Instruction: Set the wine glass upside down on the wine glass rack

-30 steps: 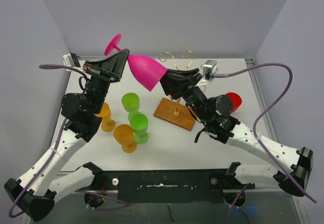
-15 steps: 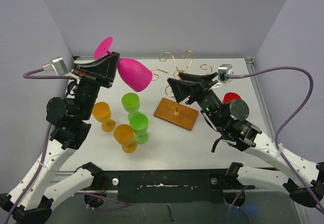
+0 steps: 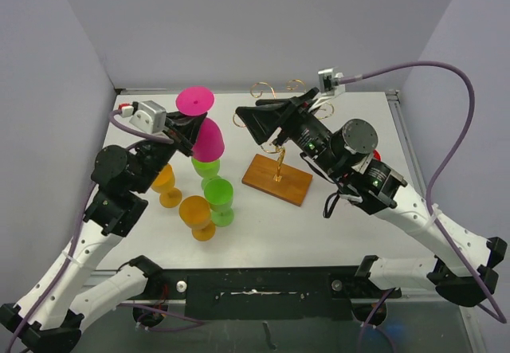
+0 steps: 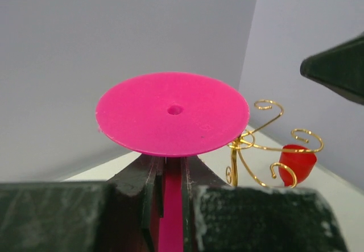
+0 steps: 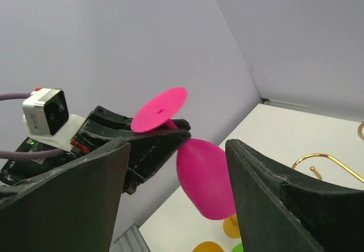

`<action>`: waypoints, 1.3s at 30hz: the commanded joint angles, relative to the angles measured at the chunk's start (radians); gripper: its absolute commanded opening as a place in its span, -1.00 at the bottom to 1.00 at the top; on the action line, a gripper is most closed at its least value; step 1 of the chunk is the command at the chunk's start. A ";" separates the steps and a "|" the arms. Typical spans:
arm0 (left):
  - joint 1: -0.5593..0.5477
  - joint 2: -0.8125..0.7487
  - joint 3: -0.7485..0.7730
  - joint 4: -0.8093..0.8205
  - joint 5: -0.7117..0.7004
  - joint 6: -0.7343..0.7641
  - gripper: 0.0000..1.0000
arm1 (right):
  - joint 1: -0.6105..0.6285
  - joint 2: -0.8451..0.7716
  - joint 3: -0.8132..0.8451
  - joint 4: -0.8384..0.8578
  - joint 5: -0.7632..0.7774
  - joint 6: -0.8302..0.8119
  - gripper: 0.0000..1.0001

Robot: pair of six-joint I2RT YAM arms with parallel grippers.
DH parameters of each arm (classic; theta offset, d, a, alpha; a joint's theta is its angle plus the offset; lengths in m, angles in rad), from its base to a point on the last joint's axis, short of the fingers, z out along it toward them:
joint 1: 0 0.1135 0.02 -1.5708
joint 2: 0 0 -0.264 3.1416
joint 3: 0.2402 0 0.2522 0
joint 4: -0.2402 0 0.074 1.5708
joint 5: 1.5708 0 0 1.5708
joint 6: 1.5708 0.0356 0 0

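Note:
The pink wine glass [image 3: 206,139] hangs upside down in the air, its round foot [image 4: 172,114] on top and its bowl [image 5: 207,178] pointing down. My left gripper [image 3: 191,127] is shut on the stem [image 4: 170,206] just under the foot. The right gripper [image 3: 244,118] stands open to the glass's right, apart from it, with nothing between its fingers [image 5: 62,201]. The wine glass rack [image 3: 277,179] stands behind and right of the glass on its wooden base, gold spiral arms [image 4: 259,147] up.
Two green glasses [image 3: 205,162] [image 3: 219,200] and two orange ones [image 3: 195,216] [image 3: 165,182] stand on the table below the held glass. A red glass [image 3: 368,158] stands right of the rack. Grey walls close off the back and both sides.
The right gripper opened and let go of the bowl, then drew back to the right. The left gripper swung the glass from lying sideways to foot-up and lowered it.

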 commanded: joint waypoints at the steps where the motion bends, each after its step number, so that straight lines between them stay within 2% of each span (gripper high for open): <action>1: 0.003 -0.012 -0.052 0.076 0.082 0.064 -1.00 | 0.005 0.038 0.063 -0.028 -0.075 0.080 0.38; 6: 0.003 -0.029 -0.117 0.136 0.150 0.072 -1.00 | -0.002 0.070 0.079 -0.062 -0.065 0.139 0.32; 18: 0.003 -0.064 -0.200 0.238 0.181 0.052 -1.00 | -0.021 0.161 0.109 -0.117 -0.107 0.246 0.09; 29: 0.003 -0.067 -0.223 0.231 0.204 0.035 -1.00 | -0.092 0.162 0.012 -0.024 -0.228 0.420 -0.39; 37: 0.003 -0.066 -0.234 0.218 0.232 0.022 -1.00 | -0.095 0.181 0.009 -0.015 -0.278 0.476 -0.53; 39: 0.004 -0.067 -0.240 0.212 0.234 0.018 -1.00 | -0.098 0.183 0.004 -0.005 -0.287 0.490 -0.63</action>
